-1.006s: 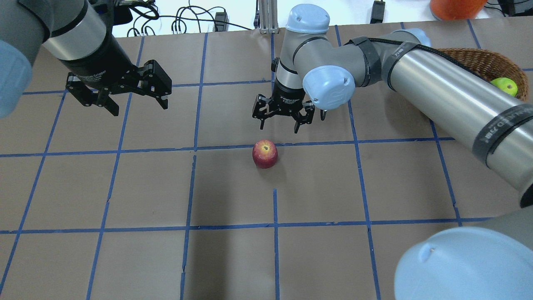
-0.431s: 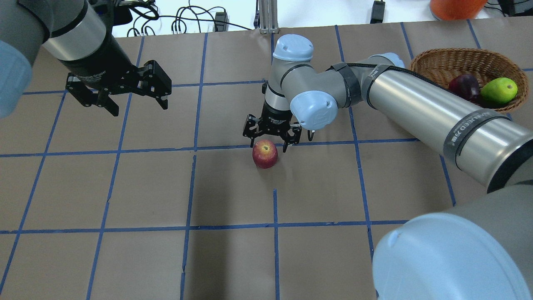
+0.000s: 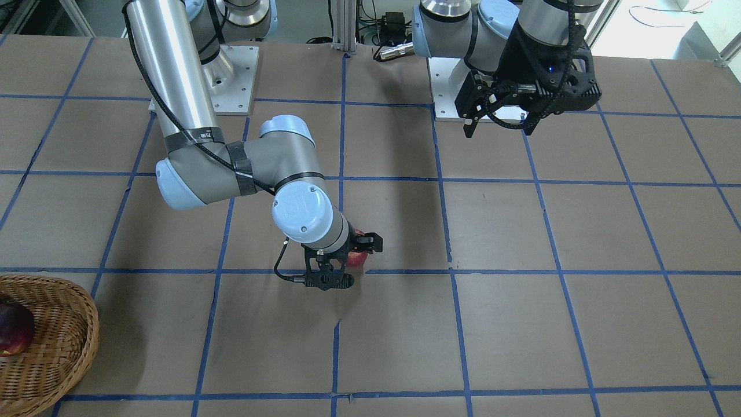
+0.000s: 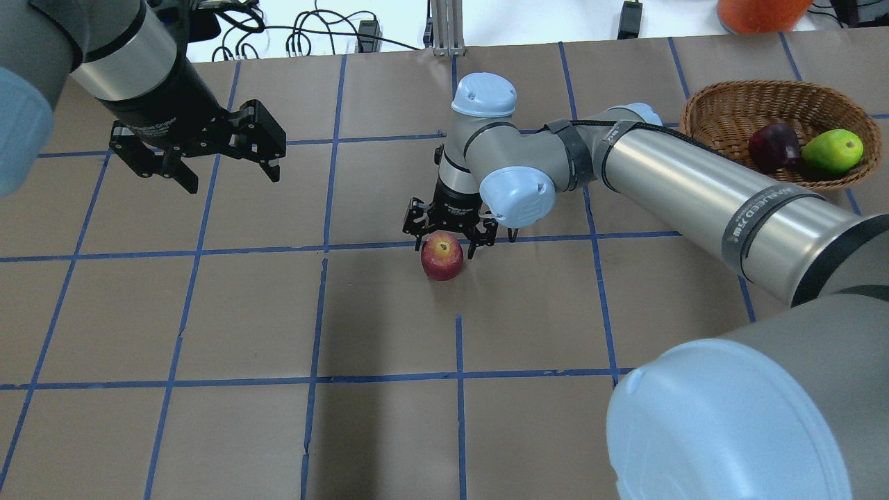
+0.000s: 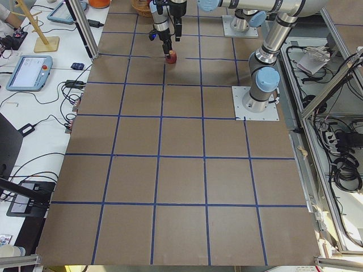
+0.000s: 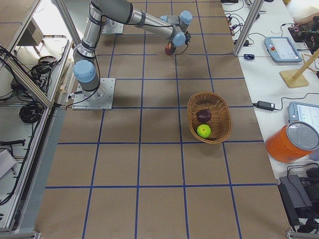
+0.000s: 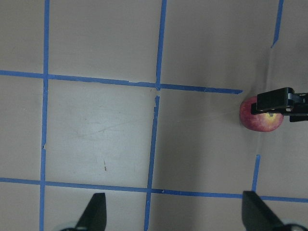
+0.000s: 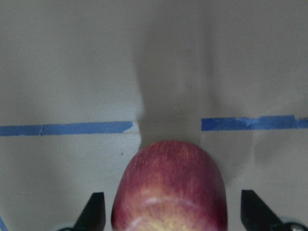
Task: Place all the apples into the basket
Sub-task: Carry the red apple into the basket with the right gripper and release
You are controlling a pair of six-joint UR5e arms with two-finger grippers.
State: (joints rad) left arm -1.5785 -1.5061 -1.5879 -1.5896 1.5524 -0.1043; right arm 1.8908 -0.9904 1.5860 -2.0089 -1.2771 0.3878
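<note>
The red apple [image 4: 442,255] sits on the brown paper table near the middle; it also shows in the front view [image 3: 358,259]. My right gripper [image 4: 448,239] is open and low over it, one finger on each side, apart from the apple [image 8: 168,187]. The maroon apple [image 4: 772,146] and the green apple [image 4: 832,151] lie in the wicker basket [image 4: 722,104] at the far right. My left gripper [image 4: 229,173] is open and empty, held high over the far left. The left wrist view shows the red apple [image 7: 262,120] from afar.
An orange bucket [image 4: 760,14] stands past the table's far edge, behind the basket. Cables lie along the far edge. The right arm's long link [image 4: 694,187] stretches between the basket and the red apple.
My right gripper has come down and toward me, from behind the red apple to straddling it. The arm has swung off the basket, uncovering the maroon apple. The left arm has not moved.
</note>
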